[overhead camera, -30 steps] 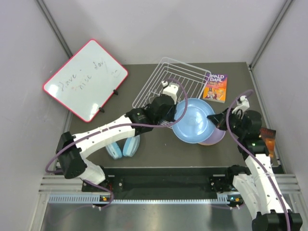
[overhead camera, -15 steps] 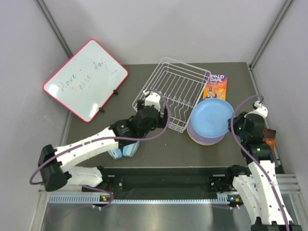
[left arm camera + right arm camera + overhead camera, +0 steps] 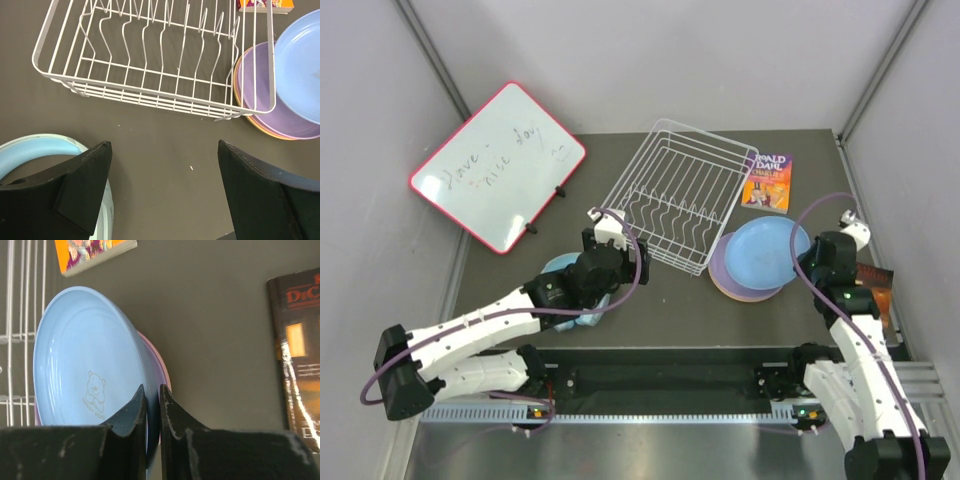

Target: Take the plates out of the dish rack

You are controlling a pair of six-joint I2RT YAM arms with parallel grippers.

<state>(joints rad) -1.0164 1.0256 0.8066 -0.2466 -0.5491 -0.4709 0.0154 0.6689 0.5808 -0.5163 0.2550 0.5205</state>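
- Top external view: a second ago your left gripper [image 3: 162, 147] was at the blue plate beside the dish rack [image 3: 672, 196]. It has since pulled back over the headphones [image 3: 37, 147], jaws wide and holding nothing.
- Your right gripper [image 3: 151, 390] stays pinched on the rim of the blue plate [image 3: 85, 365], which has shifted right and now lies over the purple plate [image 3: 260, 90], just beside the rack.

The dish rack [image 3: 676, 195] is a white wire basket with upright prongs, standing flat and skewed on the table. Just beside its right-hand end the plates lie stacked. The orange-yellow plate [image 3: 283, 137] is at the bottom, with the purple plate [image 3: 255, 85] over it. A pink rim [image 3: 167, 377] peeks out. The blue plate [image 3: 768, 250] lies askew on top, face up with a faint bear print, its rim pinched by the right gripper [image 3: 152, 390].
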